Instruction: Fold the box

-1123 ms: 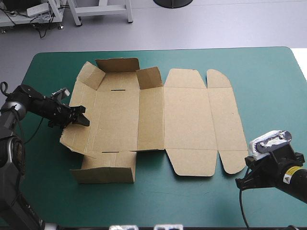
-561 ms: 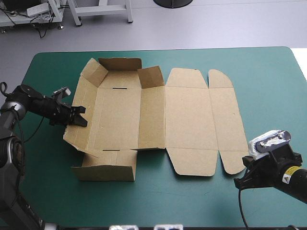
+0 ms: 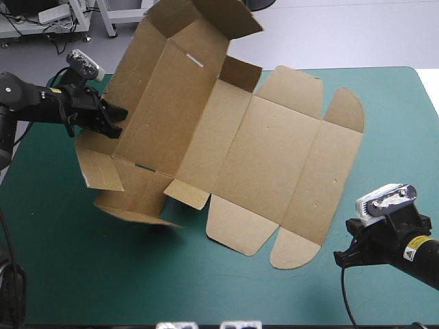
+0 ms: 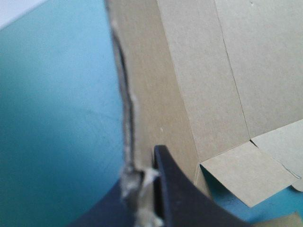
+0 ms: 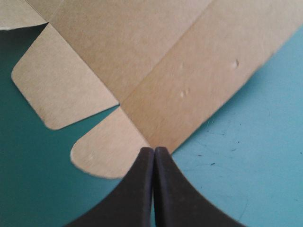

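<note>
Brown cut-board box (image 3: 233,137) tilted: left half high over the teal-green tabletop's (image 3: 384,103) far left corner, right flaps resting toward the near right corner. Black-finned left gripper (image 3: 114,121) pinches its left wall. Black-finned right gripper (image 5: 154,150) closed, empty, just beside a rounded flap.

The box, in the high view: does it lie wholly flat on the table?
No: the left gripper holds the box by its left side, tilted up off the teal-green cover.
</note>
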